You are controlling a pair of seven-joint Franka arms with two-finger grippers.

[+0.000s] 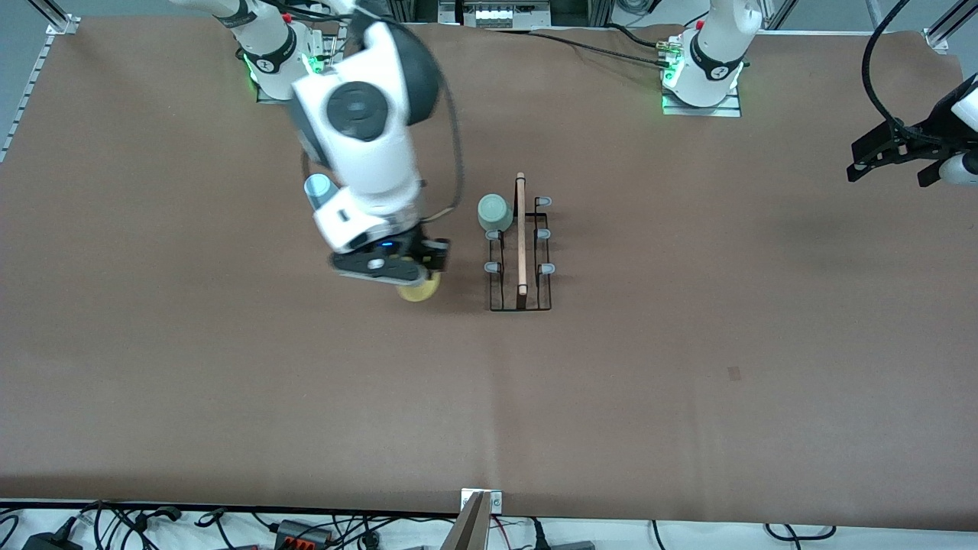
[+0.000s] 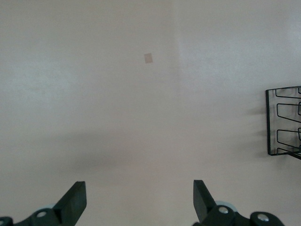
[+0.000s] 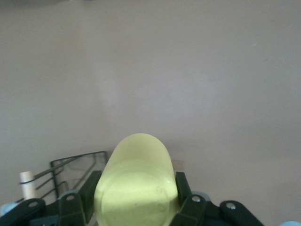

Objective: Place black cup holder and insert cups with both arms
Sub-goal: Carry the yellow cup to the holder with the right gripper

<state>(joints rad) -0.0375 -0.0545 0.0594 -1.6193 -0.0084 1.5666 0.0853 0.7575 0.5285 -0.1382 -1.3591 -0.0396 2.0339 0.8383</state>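
In the front view, the black cup holder (image 1: 520, 252) stands on the brown table (image 1: 688, 367), about midway between the table's two ends and somewhat closer to the edge where the arms' bases stand than to the front camera's edge. Its wooden rod handle runs from the base edge toward the camera. A pale green cup (image 1: 495, 213) sits upside down on a prong at the rack's end nearest the bases, on the side toward the right arm's end. The right gripper (image 1: 416, 276) is clenched on a yellow cup (image 1: 419, 290), over the table just beside the rack, toward the right arm's end. A light blue cup (image 1: 319, 189) shows partly past the right arm's wrist, farther from the camera than the yellow one. The left gripper (image 1: 890, 162) waits over the edge at the left arm's end of the table.

In the left wrist view, the left gripper (image 2: 139, 200) has its fingers spread wide with nothing between them, over bare table; part of the rack (image 2: 284, 121) shows at the picture's border.

In the right wrist view, the right gripper (image 3: 136, 197) clamps the yellow cup (image 3: 136, 183) on both sides, its closed bottom facing the camera. A corner of the rack (image 3: 75, 167) shows beside it.
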